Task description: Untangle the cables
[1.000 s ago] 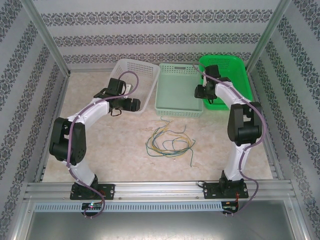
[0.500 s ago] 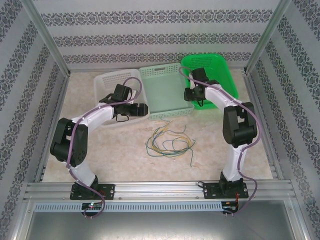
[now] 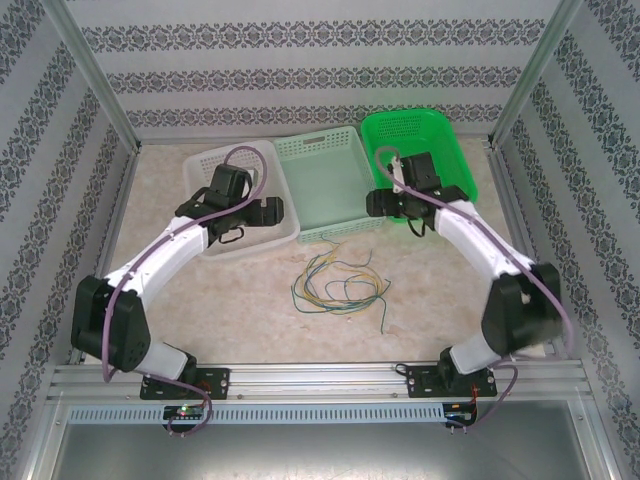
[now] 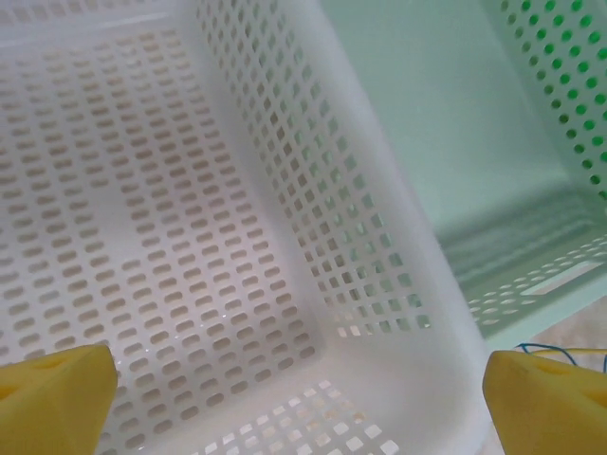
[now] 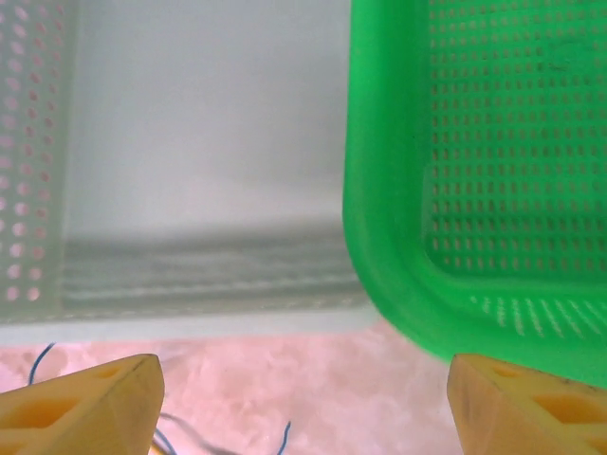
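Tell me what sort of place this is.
Probably a robot test cell: patterned wall panels and aluminium frame rails box in a marble-look tabletop, with two white-and-black robot arms bolted at its near edge.

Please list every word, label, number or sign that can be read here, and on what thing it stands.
None can be read. The white basket, the pale green basket, the green basket and the cables bear no text.
The wall bands carry an ornamental pattern, not letters.
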